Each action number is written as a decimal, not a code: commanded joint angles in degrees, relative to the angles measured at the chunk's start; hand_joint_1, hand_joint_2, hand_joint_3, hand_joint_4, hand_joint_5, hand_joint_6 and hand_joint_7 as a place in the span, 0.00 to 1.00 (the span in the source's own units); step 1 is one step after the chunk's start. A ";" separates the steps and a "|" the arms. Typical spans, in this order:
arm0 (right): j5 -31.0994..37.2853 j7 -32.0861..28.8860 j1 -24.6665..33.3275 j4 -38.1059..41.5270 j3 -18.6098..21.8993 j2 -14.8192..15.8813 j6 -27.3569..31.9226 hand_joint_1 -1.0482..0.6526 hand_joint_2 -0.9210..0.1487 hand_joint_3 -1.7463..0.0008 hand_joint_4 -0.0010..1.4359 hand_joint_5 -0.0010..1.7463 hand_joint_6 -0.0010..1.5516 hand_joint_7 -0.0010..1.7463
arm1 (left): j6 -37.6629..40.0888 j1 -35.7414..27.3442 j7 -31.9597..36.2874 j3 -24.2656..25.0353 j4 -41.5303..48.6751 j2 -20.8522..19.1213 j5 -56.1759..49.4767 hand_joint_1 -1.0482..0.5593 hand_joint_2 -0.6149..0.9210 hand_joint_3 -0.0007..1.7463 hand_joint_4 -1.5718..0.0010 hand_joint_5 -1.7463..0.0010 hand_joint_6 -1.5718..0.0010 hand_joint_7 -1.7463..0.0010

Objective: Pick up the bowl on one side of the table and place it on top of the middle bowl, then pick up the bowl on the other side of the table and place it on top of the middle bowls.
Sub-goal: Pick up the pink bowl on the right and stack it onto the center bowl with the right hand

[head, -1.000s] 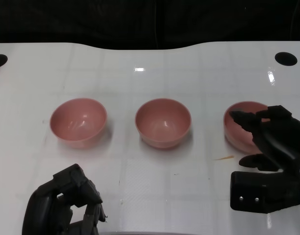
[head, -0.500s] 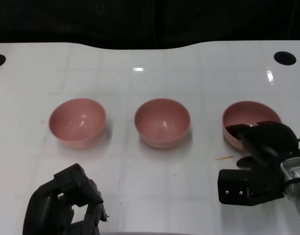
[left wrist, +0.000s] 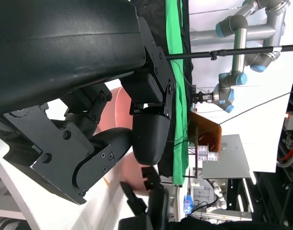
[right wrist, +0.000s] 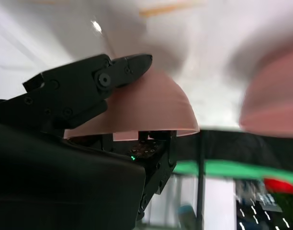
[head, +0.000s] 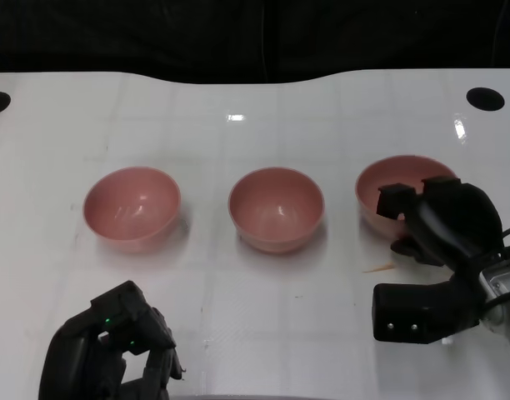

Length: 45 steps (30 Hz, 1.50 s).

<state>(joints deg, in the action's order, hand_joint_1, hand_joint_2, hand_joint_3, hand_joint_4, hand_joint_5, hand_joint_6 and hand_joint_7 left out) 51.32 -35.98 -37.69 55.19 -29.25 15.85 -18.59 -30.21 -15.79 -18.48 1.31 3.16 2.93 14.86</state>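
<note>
White table (head: 238,317); black hole (head: 486,98) at its far right corner.

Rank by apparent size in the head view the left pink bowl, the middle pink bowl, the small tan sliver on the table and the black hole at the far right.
1. Left pink bowl and middle pink bowl: they look alike, no ranking.
2. Black round hole.
3. Thin tan sliver.
</note>
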 commanded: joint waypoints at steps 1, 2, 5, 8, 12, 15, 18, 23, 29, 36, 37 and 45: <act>-0.70 -3.11 -2.22 -5.83 0.79 1.64 -2.11 0.51 0.41 0.37 0.66 1.00 0.48 1.00 | 0.19 0.19 0.58 0.18 -0.46 -0.21 0.03 0.58 0.64 0.81 0.41 0.05 0.43 0.16; -0.67 -2.97 -2.03 -7.20 0.83 1.83 -2.15 0.51 0.43 0.35 0.66 1.00 0.48 1.00 | 0.05 0.27 0.56 0.21 -0.31 -0.18 0.00 0.58 0.64 0.81 0.41 0.05 0.43 0.16; -1.07 -2.64 -1.35 -10.75 1.09 2.22 -2.96 0.51 0.47 0.33 0.66 1.00 0.49 1.00 | 0.23 0.28 0.49 0.21 -0.29 -0.26 -0.02 0.58 0.63 0.81 0.41 0.05 0.43 0.16; -1.17 -2.21 -0.95 -12.88 1.27 2.46 -3.38 0.51 0.48 0.32 0.67 1.00 0.49 1.00 | 0.34 0.31 0.24 0.24 -0.24 -0.37 0.15 0.57 0.64 0.80 0.41 0.05 0.43 0.17; -2.05 -0.52 -0.41 -17.32 1.92 2.45 -4.25 0.51 0.48 0.30 0.67 1.00 0.49 1.00 | 0.01 0.40 0.49 0.32 -0.07 -0.34 -0.28 0.57 0.64 0.79 0.41 0.05 0.43 0.17; -2.64 1.30 -0.45 -21.09 2.27 2.19 -5.21 0.50 0.49 0.28 0.67 1.00 0.49 1.00 | 0.07 0.43 0.61 0.32 -0.15 -0.27 -0.56 0.57 0.63 0.80 0.41 0.05 0.43 0.17; -3.16 2.91 -0.33 -22.84 2.64 1.84 -5.42 0.49 0.52 0.24 0.68 1.00 0.49 0.99 | -0.07 0.53 0.56 0.36 -0.02 -0.22 -0.57 0.58 0.62 0.81 0.41 0.05 0.42 0.16; -4.63 5.96 -3.46 -20.81 0.94 -2.41 -8.56 0.49 0.55 0.24 0.68 1.00 0.50 1.00 | -0.28 0.52 0.73 0.42 0.12 -0.04 -0.85 0.57 0.62 0.82 0.40 0.05 0.42 0.17; -4.21 5.67 -5.09 -17.29 0.39 -3.93 -10.79 0.51 0.55 0.27 0.68 1.00 0.50 1.00 | 0.25 0.19 1.12 0.37 -0.54 0.21 -1.19 0.57 0.61 0.83 0.40 0.05 0.42 0.17; -3.50 4.01 -7.06 -11.33 -1.36 -7.37 -11.96 0.52 0.55 0.28 0.69 1.00 0.51 1.00 | 0.72 -0.35 1.50 -0.05 -1.40 0.17 -1.26 0.58 0.62 0.82 0.40 0.06 0.43 0.17; -3.44 3.88 -7.17 -11.08 -1.38 -7.43 -12.05 0.52 0.55 0.28 0.69 1.00 0.51 1.00 | 0.73 -0.37 1.53 -0.07 -1.43 0.15 -1.27 0.58 0.62 0.82 0.40 0.06 0.43 0.17; -3.28 4.26 -9.43 -3.99 -3.88 -10.31 -13.30 0.50 0.53 0.26 0.67 1.00 0.50 1.00 | 0.00 -0.51 1.98 -0.29 -1.42 0.13 -2.34 0.57 0.61 0.82 0.40 0.05 0.42 0.17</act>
<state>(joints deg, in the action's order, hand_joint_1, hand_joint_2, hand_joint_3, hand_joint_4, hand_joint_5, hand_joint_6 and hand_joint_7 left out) 48.01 -31.29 -45.52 50.42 -32.89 5.38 -31.33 -29.76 -15.94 -17.06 0.74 2.09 3.54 12.43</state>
